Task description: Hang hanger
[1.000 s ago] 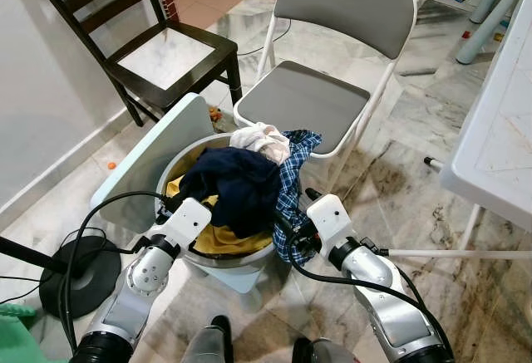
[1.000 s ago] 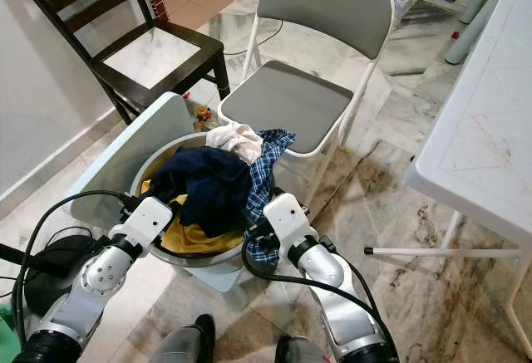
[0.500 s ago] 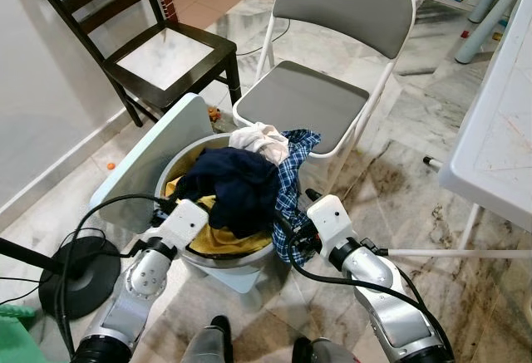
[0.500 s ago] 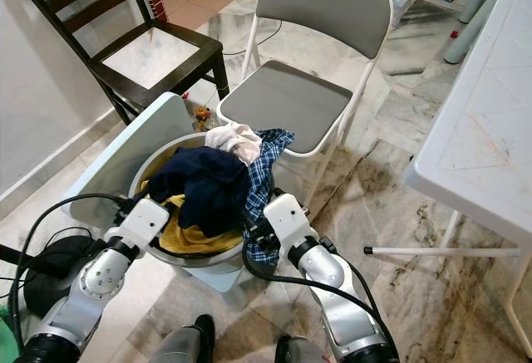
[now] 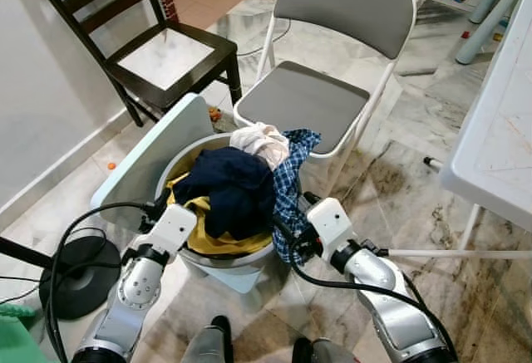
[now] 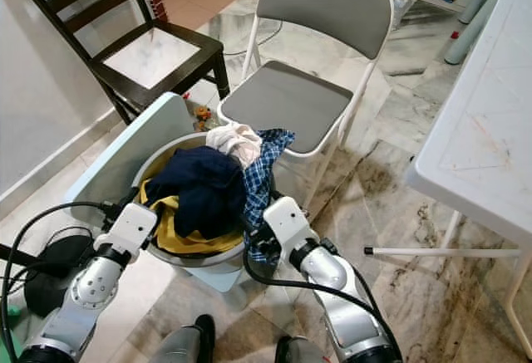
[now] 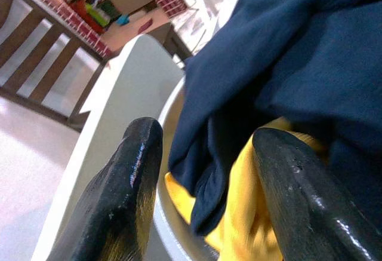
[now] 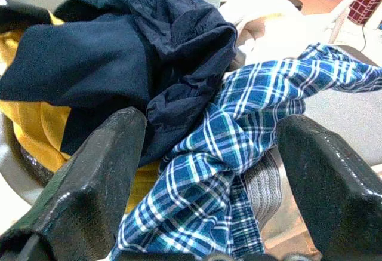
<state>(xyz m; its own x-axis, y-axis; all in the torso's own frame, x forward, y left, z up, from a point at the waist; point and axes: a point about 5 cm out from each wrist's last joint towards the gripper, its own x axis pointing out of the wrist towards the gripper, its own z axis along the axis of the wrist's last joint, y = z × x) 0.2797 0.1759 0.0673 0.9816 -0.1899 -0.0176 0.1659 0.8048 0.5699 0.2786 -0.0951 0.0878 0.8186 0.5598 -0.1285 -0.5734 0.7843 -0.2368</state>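
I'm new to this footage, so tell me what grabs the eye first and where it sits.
A round laundry basket heaped with clothes stands on a pale blue plastic chair before the robot: a navy garment on top, a yellow one beneath, a blue plaid shirt spilling over the rim. The left gripper and right gripper, both open, flank the basket. Behind it stands a grey folding chair.

clothes (image 5: 237,188): soft cloth | floor (image 5: 399,188): glossy marble | chair (image 5: 166,56): dark wood

Clothes hide the laundry basket (image 5: 249,257) interior; the white table (image 5: 499,130) is cut off.
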